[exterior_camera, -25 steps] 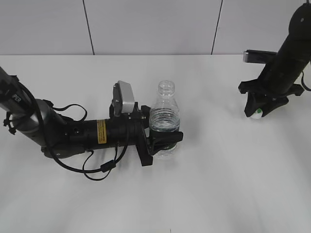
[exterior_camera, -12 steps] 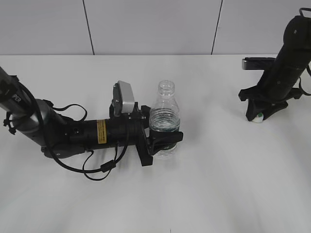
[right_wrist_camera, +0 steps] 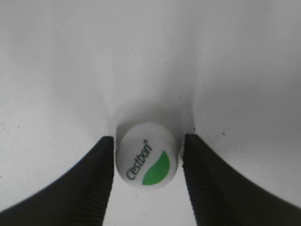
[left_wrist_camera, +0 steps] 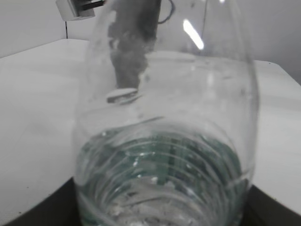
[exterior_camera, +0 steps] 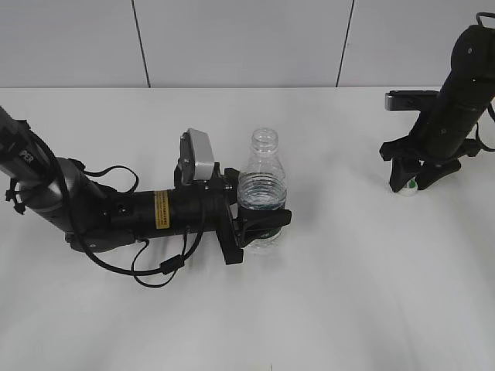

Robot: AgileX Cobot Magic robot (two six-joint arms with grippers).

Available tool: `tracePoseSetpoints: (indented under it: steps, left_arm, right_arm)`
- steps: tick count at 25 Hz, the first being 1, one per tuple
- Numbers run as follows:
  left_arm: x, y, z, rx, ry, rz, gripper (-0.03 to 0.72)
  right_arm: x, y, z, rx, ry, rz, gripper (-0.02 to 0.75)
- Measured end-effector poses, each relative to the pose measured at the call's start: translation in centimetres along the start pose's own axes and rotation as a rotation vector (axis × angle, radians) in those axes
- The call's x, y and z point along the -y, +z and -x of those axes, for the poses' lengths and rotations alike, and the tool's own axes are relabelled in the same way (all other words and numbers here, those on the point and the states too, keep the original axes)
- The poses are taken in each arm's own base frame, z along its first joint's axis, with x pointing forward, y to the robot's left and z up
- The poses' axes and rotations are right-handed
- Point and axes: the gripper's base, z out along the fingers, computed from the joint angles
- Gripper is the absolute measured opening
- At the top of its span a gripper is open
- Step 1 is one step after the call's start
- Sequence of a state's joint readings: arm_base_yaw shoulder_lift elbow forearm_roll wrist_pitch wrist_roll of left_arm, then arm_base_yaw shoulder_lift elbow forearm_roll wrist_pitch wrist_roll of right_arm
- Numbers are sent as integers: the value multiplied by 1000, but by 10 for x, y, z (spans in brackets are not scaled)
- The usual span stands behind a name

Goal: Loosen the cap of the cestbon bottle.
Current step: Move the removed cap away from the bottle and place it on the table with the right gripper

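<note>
**Two arms, two halves of the job: bottle in the middle, cap far right**

You have the cestbon bottle (exterior_camera: 261,185) standing upright near the table's (exterior_camera: 348,301) middle, its neck open and uncapped. The left gripper (exterior_camera: 259,228) lies low along the table and is closed around the bottle's lower body. Its black jaws cover most of that part, so you cannot read the label from the exterior view. In the left wrist view the bottle (left_wrist_camera: 164,141) fills nearly the whole picture. You see only a greenish band through ribbed, blurred plastic, with no lettering legible, and the gripper itself shows as dark corners cut off at the bottom edge.

The cap (exterior_camera: 412,185) sits on the table well apart from the bottle, at the far right, under the right gripper (exterior_camera: 414,184). From the exterior view you get just a speck of white and green between the black fingers. The right wrist view is clearer: the cap (right_wrist_camera: 146,161) lies top-up, its green leaf mark and "Cestbon" lettering visible, between the two ribbed fingers (right_wrist_camera: 94,183). That gripper (right_wrist_camera: 146,140) is parted a little wider than the cap. One finger stands right at its edge, contact uncertain, while a thin strip of table shows beside the other. It has no hold on the cap.
</note>
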State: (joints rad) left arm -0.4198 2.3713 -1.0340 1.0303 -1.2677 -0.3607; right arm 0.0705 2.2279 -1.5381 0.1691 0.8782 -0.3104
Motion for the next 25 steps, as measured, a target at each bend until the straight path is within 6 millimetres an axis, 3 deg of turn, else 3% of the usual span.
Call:
tracePoseSetpoints:
  steps: [3,7,14,20,25]
  left_arm:
    - [0,0,0,0,0,0,407]
    - [0,0,0,0,0,0,407]
    - [-1,0,0,3,-4,9,407]
    - [-2,0,-9,-49,-36,36,541]
    - [-2,-1,-12,-59,-45,41,575]
  right_arm:
    - [0,0,0,0,-1,0,459]
    - [0,0,0,0,-3,-1,522]
    - [0,0,-1,-8,-3,2,533]
    - [0,0,-1,-12,-2,5,534]
    - [0,0,-1,-14,-3,5,534]
